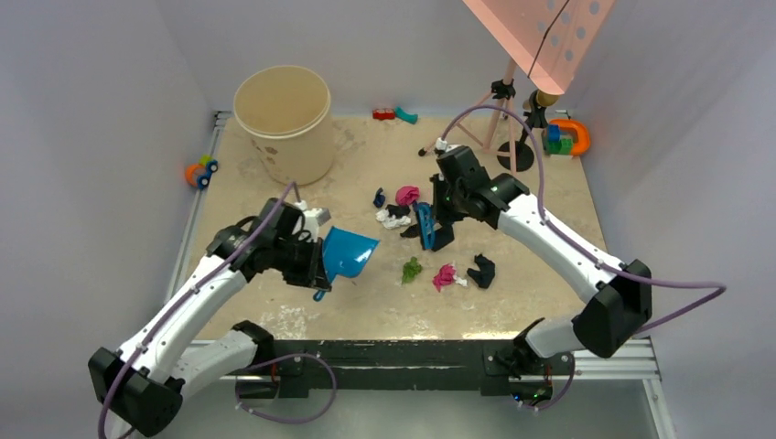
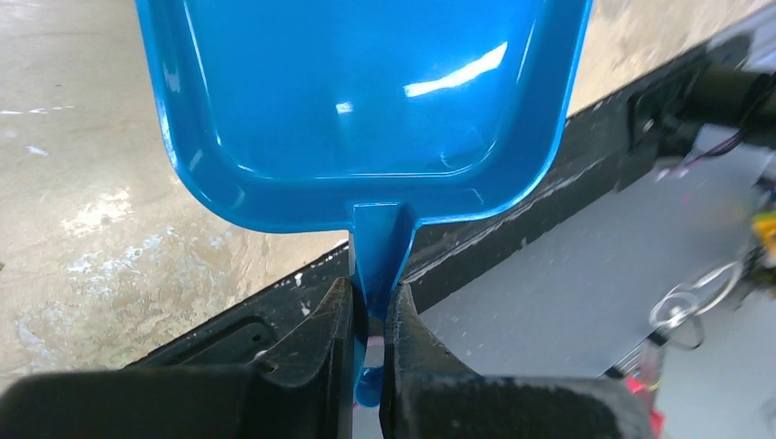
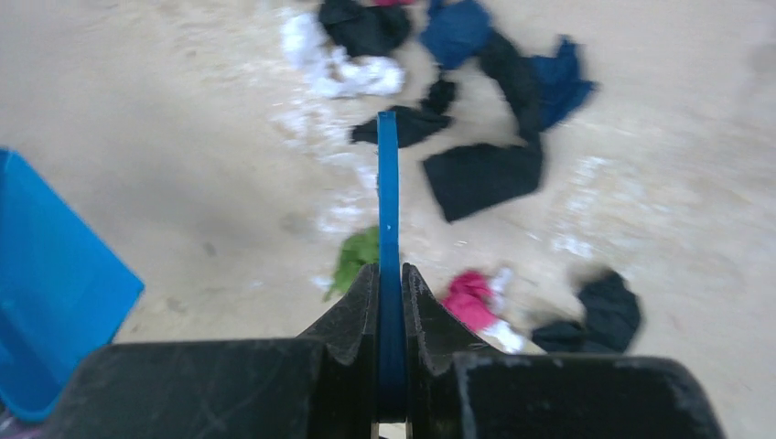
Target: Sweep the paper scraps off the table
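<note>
Paper scraps lie in the middle of the beige table [image 1: 274, 311]. A black, navy, pink and white cluster [image 1: 395, 207] sits behind a green wad [image 1: 412, 269], a pink wad [image 1: 446, 275] and a black wad [image 1: 482, 270]. My left gripper [image 1: 317, 267] [image 2: 373, 293] is shut on the handle of the blue dustpan [image 1: 349, 251] [image 2: 366, 101], held tilted left of the scraps. My right gripper [image 1: 446, 203] [image 3: 390, 274] is shut on the blue hand brush [image 1: 427, 227] [image 3: 388, 183], which is held above the cluster. In the right wrist view the green wad [image 3: 355, 256], pink wad [image 3: 471, 300] and black wad [image 3: 604, 311] lie close below the gripper.
A large beige bucket [image 1: 285, 123] stands at the back left. Small toys [image 1: 394, 114] lie along the back edge, a tripod stand [image 1: 499, 128] and coloured blocks [image 1: 565, 137] at the back right. A toy car [image 1: 201, 171] sits outside the left rail.
</note>
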Controlling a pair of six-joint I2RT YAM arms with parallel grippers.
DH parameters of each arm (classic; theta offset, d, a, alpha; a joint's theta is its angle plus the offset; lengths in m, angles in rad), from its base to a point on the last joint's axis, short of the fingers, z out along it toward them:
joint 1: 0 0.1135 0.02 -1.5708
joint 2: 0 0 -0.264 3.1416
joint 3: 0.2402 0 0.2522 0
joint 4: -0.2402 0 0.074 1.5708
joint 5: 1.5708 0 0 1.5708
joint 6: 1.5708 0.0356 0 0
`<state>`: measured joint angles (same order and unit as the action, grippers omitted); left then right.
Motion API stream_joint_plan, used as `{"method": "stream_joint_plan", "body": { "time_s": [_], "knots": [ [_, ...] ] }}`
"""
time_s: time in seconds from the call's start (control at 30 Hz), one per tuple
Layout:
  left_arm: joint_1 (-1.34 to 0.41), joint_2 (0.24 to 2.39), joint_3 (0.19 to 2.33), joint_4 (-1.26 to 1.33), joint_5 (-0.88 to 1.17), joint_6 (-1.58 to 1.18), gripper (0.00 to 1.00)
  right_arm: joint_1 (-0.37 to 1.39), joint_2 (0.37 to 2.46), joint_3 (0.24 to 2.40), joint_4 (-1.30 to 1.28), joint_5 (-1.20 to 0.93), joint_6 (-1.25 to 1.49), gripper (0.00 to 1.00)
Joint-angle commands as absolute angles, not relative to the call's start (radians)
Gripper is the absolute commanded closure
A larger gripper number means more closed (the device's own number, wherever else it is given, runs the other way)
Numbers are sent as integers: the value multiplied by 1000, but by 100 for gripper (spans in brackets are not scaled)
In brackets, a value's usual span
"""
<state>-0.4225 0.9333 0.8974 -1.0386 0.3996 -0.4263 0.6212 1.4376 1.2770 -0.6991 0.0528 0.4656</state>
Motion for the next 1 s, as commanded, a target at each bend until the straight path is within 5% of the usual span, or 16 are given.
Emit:
{"method": "stream_joint_plan", "body": {
  "time_s": [0.0, 0.2, 0.37, 0.97],
  "knots": [
    [-592, 1008, 947, -1010, 289, -402, 100, 603, 1373, 1345, -895, 349, 452, 100],
    [-787, 1166, 997, -1043, 134, -382, 100, 598, 1330, 1267, -1062, 743, 598, 100],
    [-901, 1283, 1073, -1113, 5, -293, 100, 587, 1394, 1222, -1182, 859, 685, 100],
    [-927, 1685, 1264, -1193, -23, -72, 100, 599, 1471, 1082, -909, 424, 496, 100]
  ]
}}
